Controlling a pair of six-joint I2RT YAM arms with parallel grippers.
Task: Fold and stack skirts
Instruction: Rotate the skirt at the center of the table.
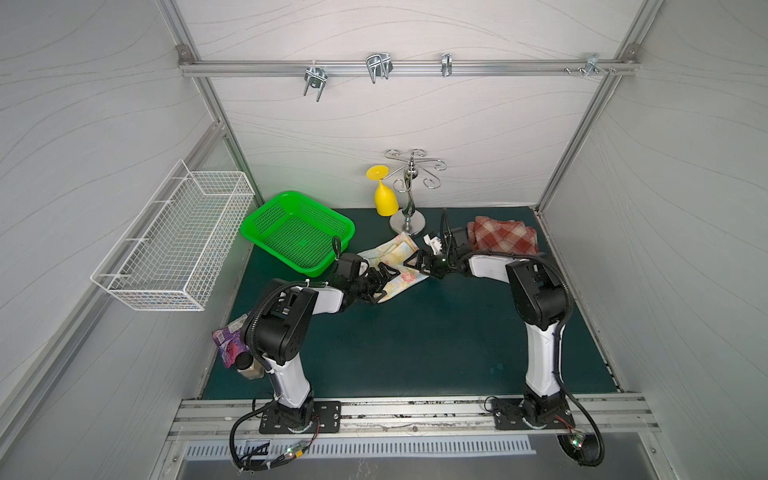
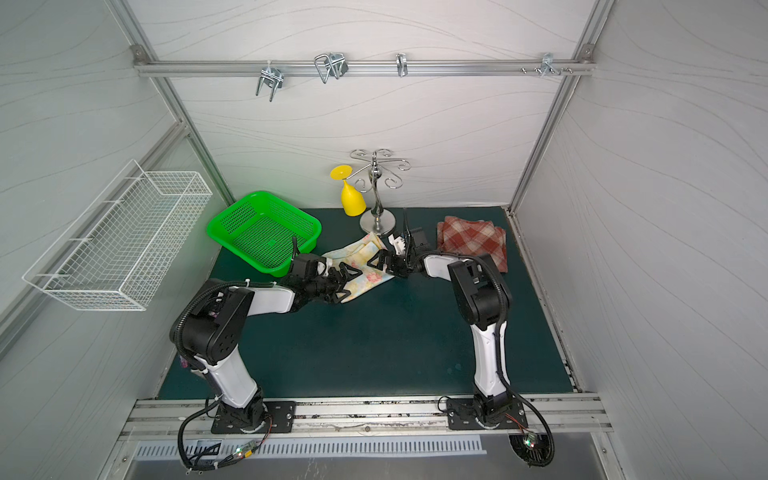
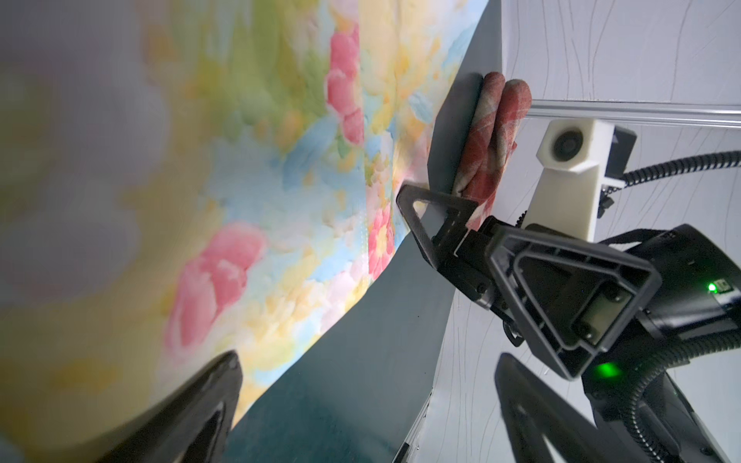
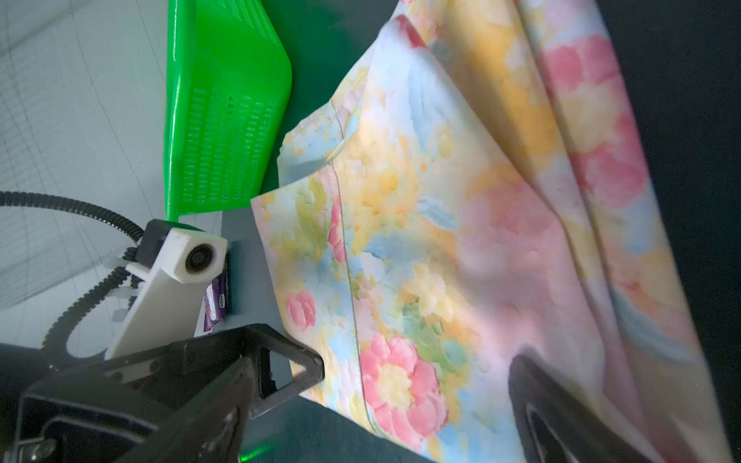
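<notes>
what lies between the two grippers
the floral skirt fills the gap from left gripper to right gripper, seen in both top views

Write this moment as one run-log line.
floral skirt: mid-mat, unstacked | left tool: open over it | right tool: open over it | plaid skirt: folded, far right, apart

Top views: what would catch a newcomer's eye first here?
The left hand and right hand, both open, sit at opposite edges of the pale floral skirt mid-table. A bright green basket sits back left; the folded plaid skirt lies back right.
</notes>
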